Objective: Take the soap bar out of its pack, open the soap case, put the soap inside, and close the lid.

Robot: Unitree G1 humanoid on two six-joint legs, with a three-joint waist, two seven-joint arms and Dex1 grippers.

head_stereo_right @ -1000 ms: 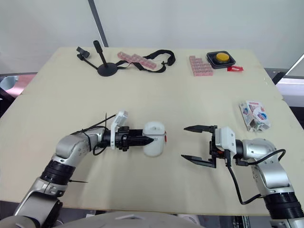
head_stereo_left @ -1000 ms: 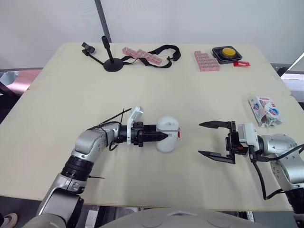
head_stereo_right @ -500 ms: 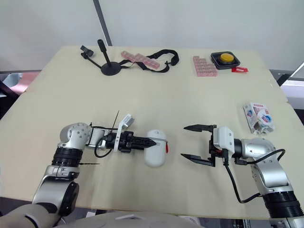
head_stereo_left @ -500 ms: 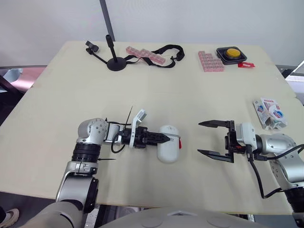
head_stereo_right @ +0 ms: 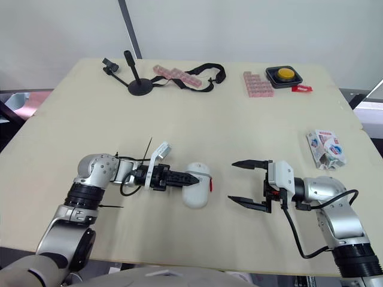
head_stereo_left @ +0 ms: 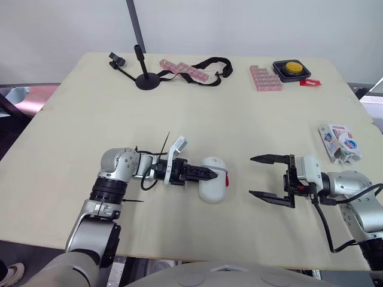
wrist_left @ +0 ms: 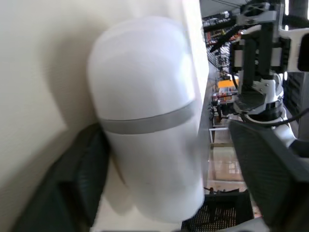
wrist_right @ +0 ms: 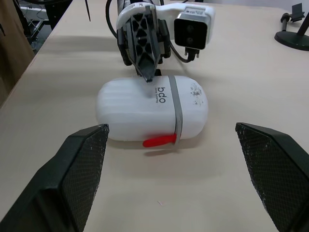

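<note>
Hovering spread wide to the right of the case (head_stereo_left: 212,187), the right gripper (head_stereo_left: 251,176) is pointing at it. The left gripper (head_stereo_left: 212,174) is reaching onto the case from its left, though I cannot tell whether it is clamping. The case is lying shut on the table (head_stereo_left: 239,107), with the pack (head_stereo_left: 339,142) sitting well right and farther back.

I log from soap case (head_stereo_left: 212,180) | soap pack (head_stereo_left: 339,142) well right, slightly behind | stand (head_stereo_left: 145,81) far behind, left | push button (head_stereo_left: 288,67) far behind, right | all on surface (head_stereo_left: 239,119)
</note>
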